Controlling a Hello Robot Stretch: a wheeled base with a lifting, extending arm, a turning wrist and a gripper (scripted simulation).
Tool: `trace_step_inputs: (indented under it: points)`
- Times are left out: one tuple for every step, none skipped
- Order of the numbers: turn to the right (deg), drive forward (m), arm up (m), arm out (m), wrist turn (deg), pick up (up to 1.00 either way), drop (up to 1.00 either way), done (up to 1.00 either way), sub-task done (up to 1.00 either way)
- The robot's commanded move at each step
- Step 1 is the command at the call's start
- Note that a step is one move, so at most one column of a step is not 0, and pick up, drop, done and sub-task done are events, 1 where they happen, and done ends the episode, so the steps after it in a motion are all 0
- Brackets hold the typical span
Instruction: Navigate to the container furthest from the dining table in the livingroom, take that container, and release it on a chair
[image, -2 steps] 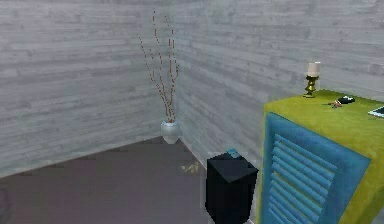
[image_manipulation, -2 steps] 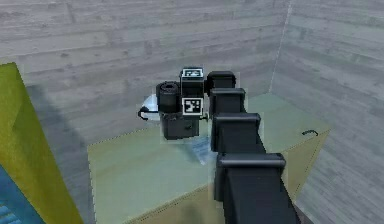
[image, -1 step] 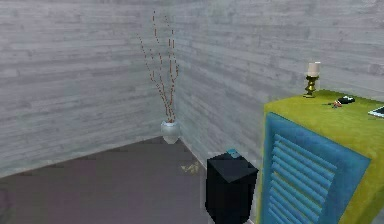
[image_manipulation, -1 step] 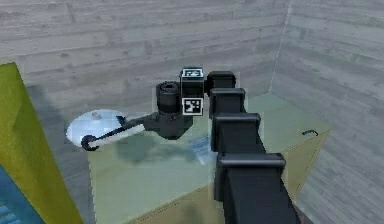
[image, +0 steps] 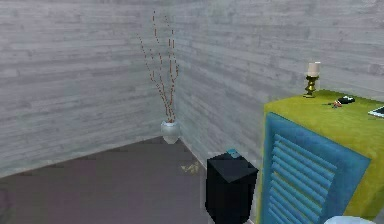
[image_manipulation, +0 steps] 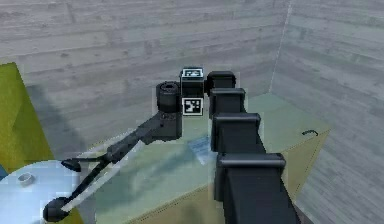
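While the arm (image_manipulation: 245, 150) reaches out over a pale tabletop (image_manipulation: 290, 130) just beside the yellow-topped cabinet (image: 300, 165), I judge the pick-up step to be in hand. The gripper (image_manipulation: 62, 186) has its fingertips at a white rounded object (image_manipulation: 25, 190), close against the cabinet's side. By shape it may be the container, but I cannot confirm that. I cannot tell whether the fingers are spread or pressed together, nor whether they hold anything, since the object lies at or behind them.

Next move, in my judgement: secure the object, lift it clear of the tabletop, draw the arm in, then seek a chair.

Clearances: a black box (image: 231, 187) stands on the floor by the wall just past the cabinet's far left end and could foul a tight turn. Beyond the cabinet, open dark floor (image: 90, 185) runs to the room corner, where a vase of twigs (image: 168, 128) stands well apart. A candle (image: 313, 80) sits on the cabinet top.
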Motion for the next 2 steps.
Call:
trace_step_inputs:
  points:
    - [0.0,0.0,0.0,0.0,-24.0,0.0,0.0,0.0,0.0]
    - [0.0,0.0,0.0,-0.18,0.0,0.0,0.0,0.0,0.0]
